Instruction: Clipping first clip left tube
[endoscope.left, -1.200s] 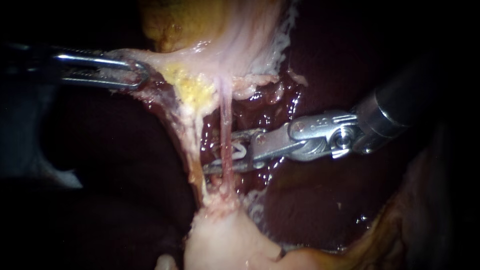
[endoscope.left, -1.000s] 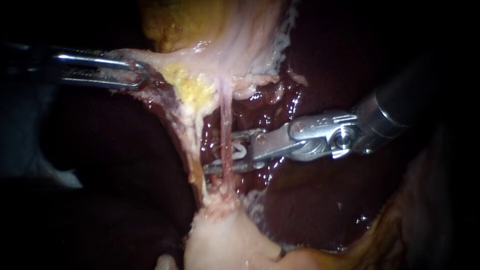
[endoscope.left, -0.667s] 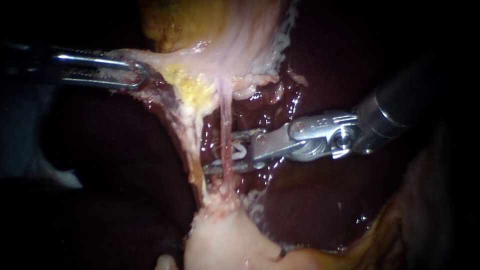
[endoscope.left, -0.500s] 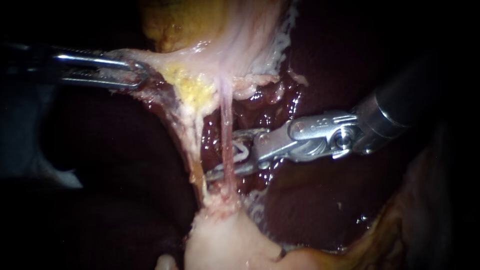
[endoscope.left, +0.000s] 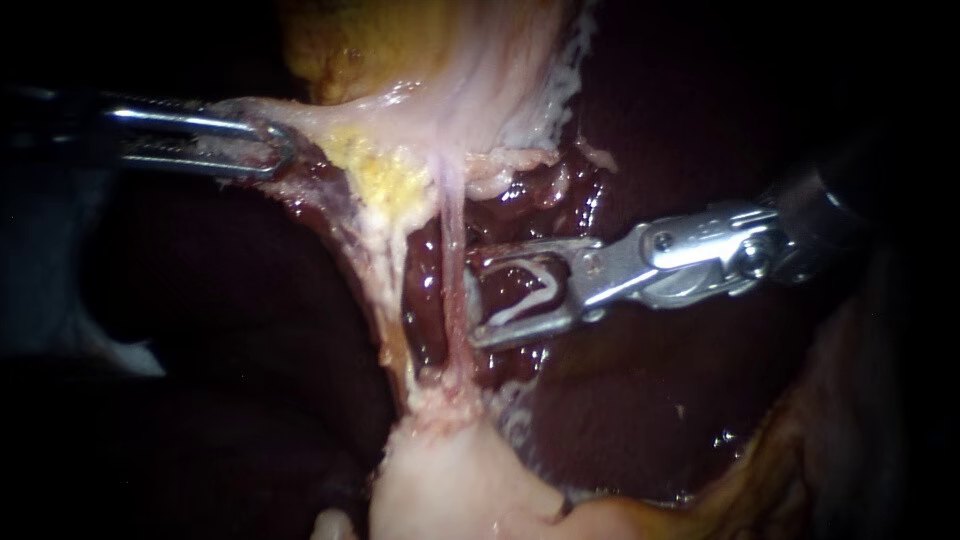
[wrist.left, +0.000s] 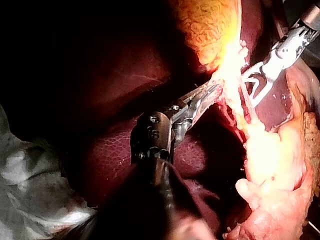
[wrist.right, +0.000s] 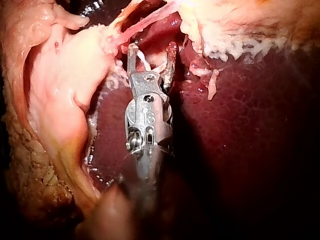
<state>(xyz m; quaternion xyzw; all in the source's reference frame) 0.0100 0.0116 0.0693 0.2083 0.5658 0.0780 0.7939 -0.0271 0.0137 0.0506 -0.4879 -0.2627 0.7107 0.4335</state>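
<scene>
Two strands run down the middle of the endoscope view: a thicker pale, yellow-flecked left tube (endoscope.left: 388, 280) and a thin pink tube (endoscope.left: 452, 230) to its right. My right instrument (endoscope.left: 478, 300) lies just right of the thin tube and touches neither strand. Its jaws stand wide apart, with the legs of a white clip (endoscope.left: 530, 290) lying along both. The right wrist view shows the same jaws (wrist.right: 151, 50) and the clip (wrist.right: 145, 60) short of the pink strand. My left instrument (endoscope.left: 265, 150) is shut on a fold of pale tissue (endoscope.left: 330, 120) and holds it taut to the left; its jaws (wrist.left: 207, 95) also appear in the left wrist view.
Dark red liver (endoscope.left: 650, 420) lies behind and around the strands. A pale fatty mass (endoscope.left: 440, 480) sits where the strands end below. Yellowish tissue (endoscope.left: 340, 40) hangs above. Wet raw tissue (endoscope.left: 520, 200) lies above the right jaws.
My right instrument has drawn back to the right, out from behind the thin pink tube. Its jaws have spread wider, with the clip still in them. The left instrument has held still.
</scene>
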